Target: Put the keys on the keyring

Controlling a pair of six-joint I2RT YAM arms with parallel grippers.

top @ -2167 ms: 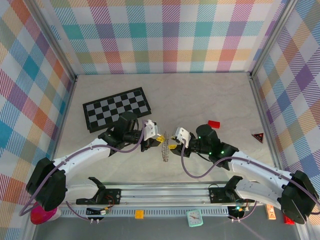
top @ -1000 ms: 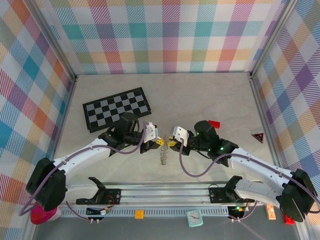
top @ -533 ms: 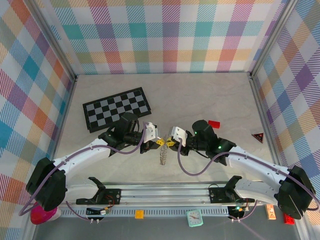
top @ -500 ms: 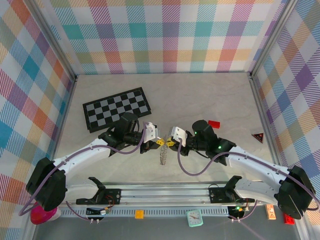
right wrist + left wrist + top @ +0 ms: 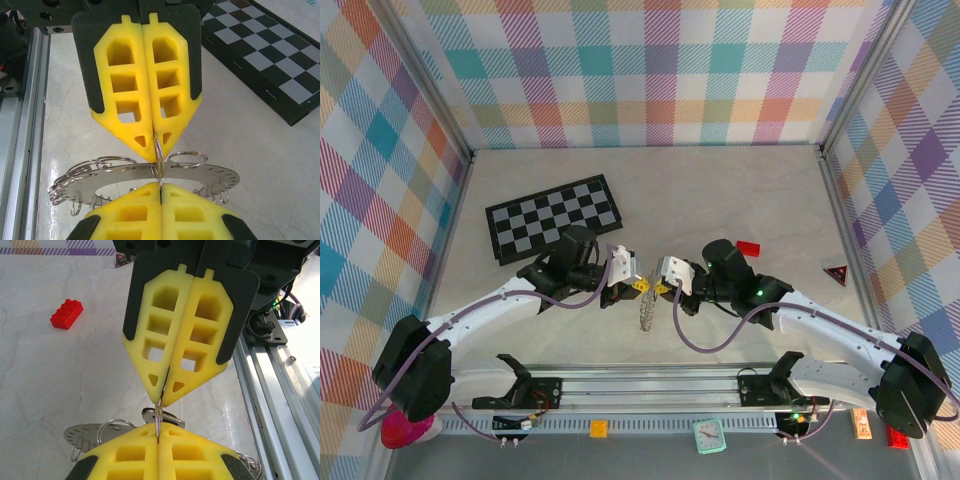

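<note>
two white robot arms [image 5: 485, 308] over a pale marbled table [image 5: 720, 190], reaching in from the near edge and meeting tip to tip at its middle.

black-and-white chessboard [image 5: 555, 218] flat on the table beyond the left arm, well apart from the work.

large thin silvery-grey metal keyring [image 5: 644, 313], a flat plate rimmed with small wire loops, hanging just under the meeting point. seen edge-on from above, long axis running toward the near edge. from the right wrist, its broad face [image 5: 205, 176] spread sideways just behind the tips.

left gripper [image 5: 639, 285] coming in from the left, right gripper [image 5: 659, 288] from the right, equally near the keyring, yellow pads nose to nose. both pincers pressed together, each seemingly clamped on the same small wire loop [image 5: 158, 150] of the keyring, the loop upright between them.

red plastic brick [image 5: 748, 248] on the table beyond the right arm, well apart.

dark metal scrap [image 5: 161, 416] just behind the loop, too hidden to say whether one of the keys.

likely next, by judgement: parting the loop's coils, hinging on the two grips sitting opposite each other across that one upright loop, neither arm favoured.
</note>
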